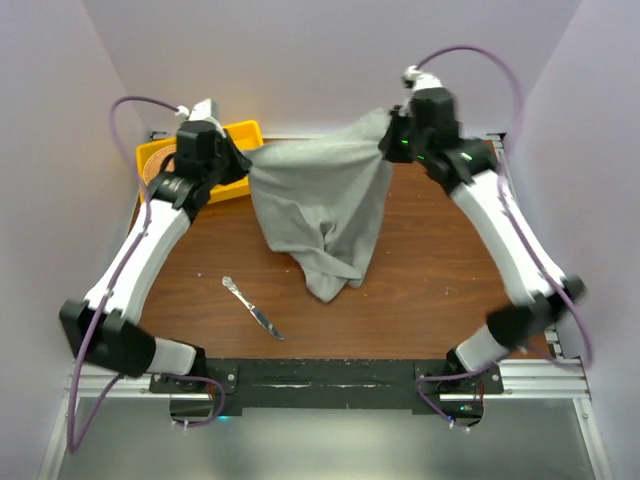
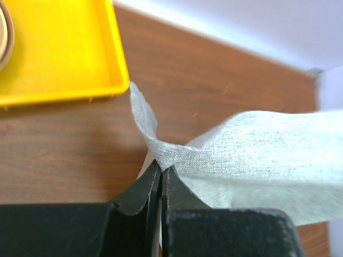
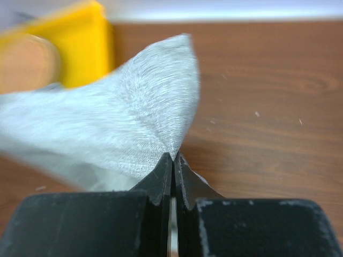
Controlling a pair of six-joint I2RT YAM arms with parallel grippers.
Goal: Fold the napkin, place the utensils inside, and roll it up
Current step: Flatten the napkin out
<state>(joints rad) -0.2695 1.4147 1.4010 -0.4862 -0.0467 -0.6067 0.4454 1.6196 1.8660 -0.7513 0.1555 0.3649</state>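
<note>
Pale walls surround a brown wooden table. The left tool and the right tool each pinch a corner of the grey napkin, which hangs over the table. Only the top view shows the knife.

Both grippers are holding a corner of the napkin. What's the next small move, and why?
Probably draw the left gripper and right gripper apart: both are shut on corners of the napkin, which sags bunched between them, so it needs tautening before laying flat.
</note>
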